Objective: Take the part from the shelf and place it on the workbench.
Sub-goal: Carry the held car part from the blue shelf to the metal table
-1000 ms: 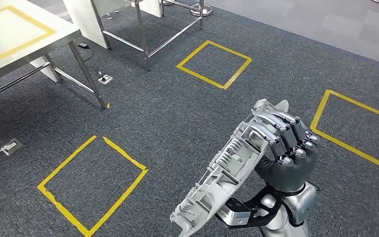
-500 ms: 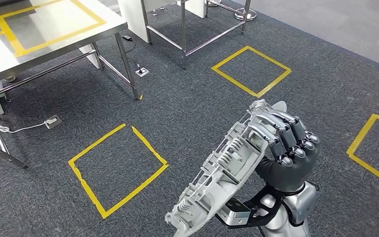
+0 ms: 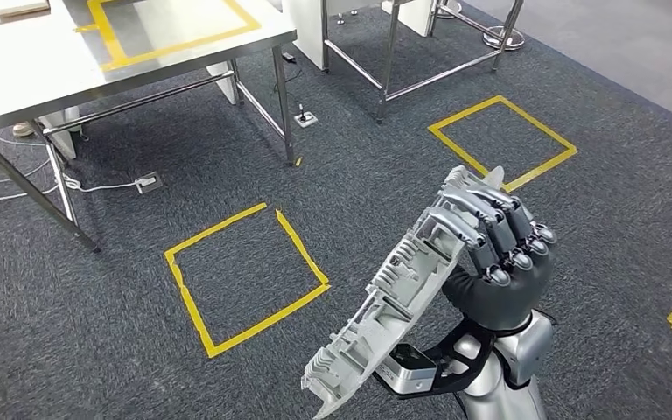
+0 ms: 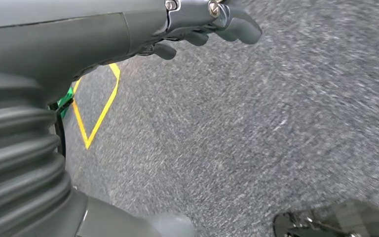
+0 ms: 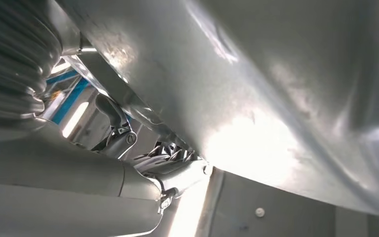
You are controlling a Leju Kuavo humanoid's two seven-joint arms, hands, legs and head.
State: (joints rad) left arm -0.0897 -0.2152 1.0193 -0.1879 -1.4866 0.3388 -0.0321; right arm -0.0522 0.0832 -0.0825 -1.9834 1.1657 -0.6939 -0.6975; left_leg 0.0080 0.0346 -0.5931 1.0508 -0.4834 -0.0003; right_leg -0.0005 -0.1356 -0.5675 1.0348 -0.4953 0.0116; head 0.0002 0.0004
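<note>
My right hand (image 3: 500,255) grips the part (image 3: 392,302), a long silvery casting with ribs, by its upper end and holds it tilted over the carpet in the head view. In the right wrist view the part's smooth grey face (image 5: 256,89) lies close against the hand. The workbench (image 3: 26,74), a steel table with a yellow tape outline (image 3: 175,35) on top, stands at the far left. My left hand (image 4: 202,22) hangs over the grey carpet with its fingers loosely apart and nothing in them.
Yellow tape squares mark the carpet in front of me (image 3: 245,276) and further off to the right (image 3: 503,140). A second steel table frame (image 3: 411,52) stands behind. A socket box (image 3: 146,183) and cables lie under the workbench, whose legs (image 3: 284,109) reach the floor.
The camera has turned: the whole floor has slid right and the workbench has come further into the picture. My right hand keeps the same hold on the part.
</note>
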